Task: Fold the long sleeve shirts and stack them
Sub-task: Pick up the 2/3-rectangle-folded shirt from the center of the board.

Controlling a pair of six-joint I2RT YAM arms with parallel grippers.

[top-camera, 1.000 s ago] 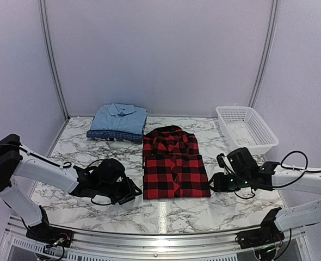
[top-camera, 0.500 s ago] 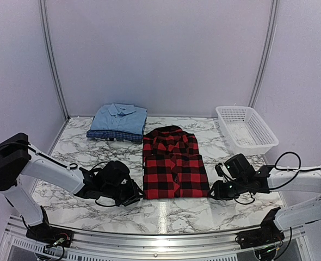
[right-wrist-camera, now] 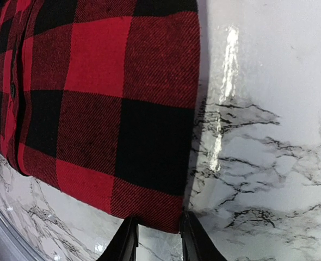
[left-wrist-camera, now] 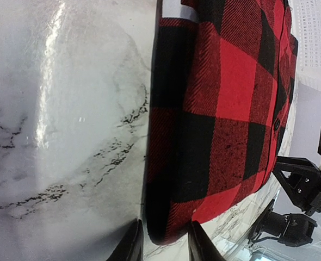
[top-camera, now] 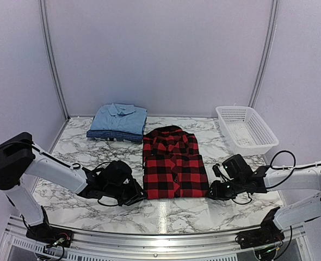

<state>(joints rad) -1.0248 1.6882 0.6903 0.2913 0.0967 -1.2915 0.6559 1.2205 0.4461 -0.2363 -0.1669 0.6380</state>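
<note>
The red-and-black buffalo-plaid shirt (top-camera: pixel 174 163) lies folded flat on the marble bench (top-camera: pixel 95 157), between the two hands; its near-left corner sits between the fingers of the left hand (left-wrist-camera: pixel 165 243), and its near-right corner between the fingers of the right hand (right-wrist-camera: pixel 156 239). Each hand is low at the bench surface with its jaws set narrow - one finger on either side of the cloth corner, close against it; whether the fingers actually press the fabric I cannot tell in either wrist view. The shirt stretches away from both hands, flat and unlifted. Far beyond the left hand, at the back of the bench, the light blue collared shirt (top-camera: pixel 119 117) rests folded on top of the dark blue checked shirt (top-camera: pixel 114 135) - a small stack, right next to the plaid one; beyond the right hand and to its right stands a white plastic mesh basket (top-camera: pixel 257 149).
</note>
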